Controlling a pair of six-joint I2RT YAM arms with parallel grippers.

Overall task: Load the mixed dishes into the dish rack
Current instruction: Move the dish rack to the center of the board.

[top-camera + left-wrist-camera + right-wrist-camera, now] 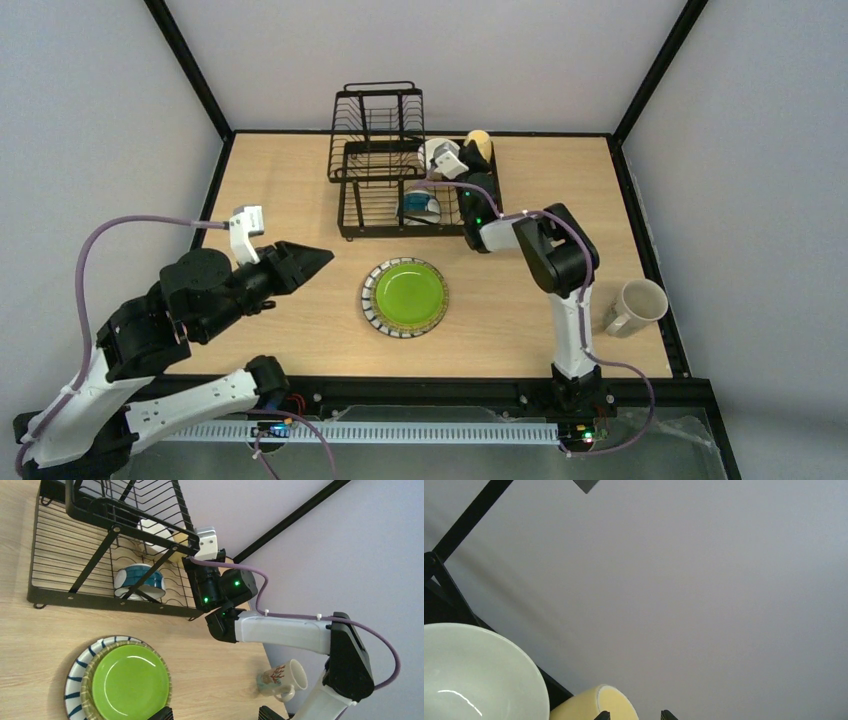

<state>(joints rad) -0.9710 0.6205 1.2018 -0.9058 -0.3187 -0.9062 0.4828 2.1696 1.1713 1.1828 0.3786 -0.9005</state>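
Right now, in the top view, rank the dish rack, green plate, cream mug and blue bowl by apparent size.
1. dish rack
2. green plate
3. cream mug
4. blue bowl, partly behind rack wires, so less certain

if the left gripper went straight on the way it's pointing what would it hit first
Most likely the right arm, at its wrist beside the dish rack. The left gripper aims past the green plate's far edge, seemingly above it; depth is unclear.

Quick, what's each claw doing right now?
Left gripper: open, holding nothing.
Right gripper: open, fingers apart beside the yellow mug, not gripping it.
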